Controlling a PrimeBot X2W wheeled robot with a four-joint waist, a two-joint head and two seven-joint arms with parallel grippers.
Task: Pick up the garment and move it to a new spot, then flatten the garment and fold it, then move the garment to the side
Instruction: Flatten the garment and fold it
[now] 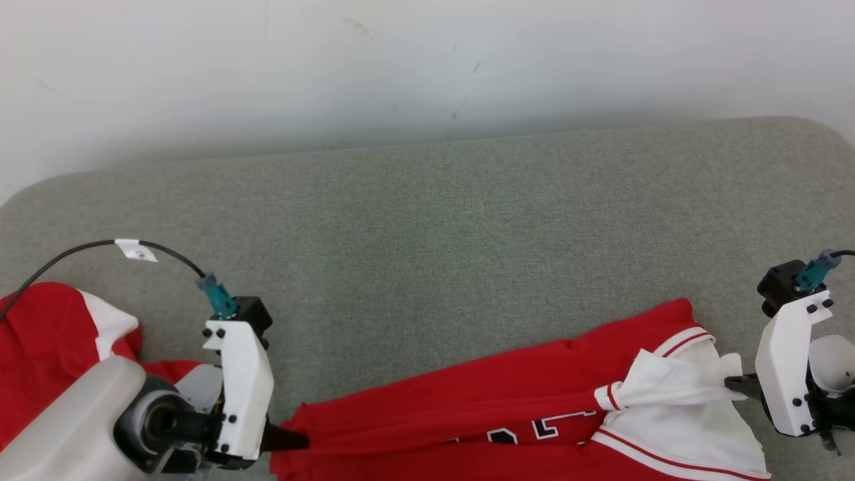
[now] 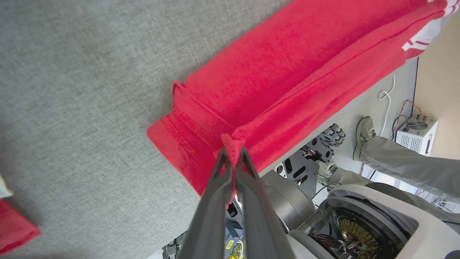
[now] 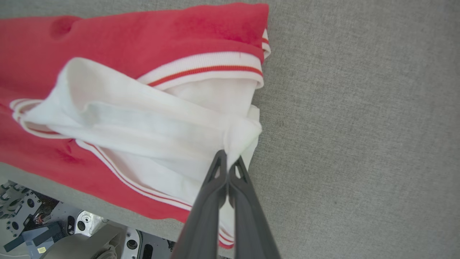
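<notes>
A red garment (image 1: pixel 507 387) with white, red-striped sleeves lies bunched along the near edge of the grey table (image 1: pixel 427 234), wholly on the table. My left gripper (image 1: pixel 304 441) is shut on the garment's red hem at its left end; the left wrist view shows the gripper (image 2: pixel 233 153) pinching a fold of that red cloth (image 2: pixel 287 72). At the right end, my right gripper (image 1: pixel 731 382) is shut on the white sleeve. In the right wrist view the gripper (image 3: pixel 227 158) clamps the white sleeve fabric (image 3: pixel 151 126). The cloth is pulled into a long ridge between the two grippers.
Another red-and-white garment (image 1: pixel 47 334) lies at the table's left edge, beside my left forearm, with a black cable (image 1: pixel 100 244) arching over it. A pale wall rises behind the table. Below the near edge are the robot's base, a person's leg and shoe (image 2: pixel 364 129) and a white box (image 2: pixel 417 133).
</notes>
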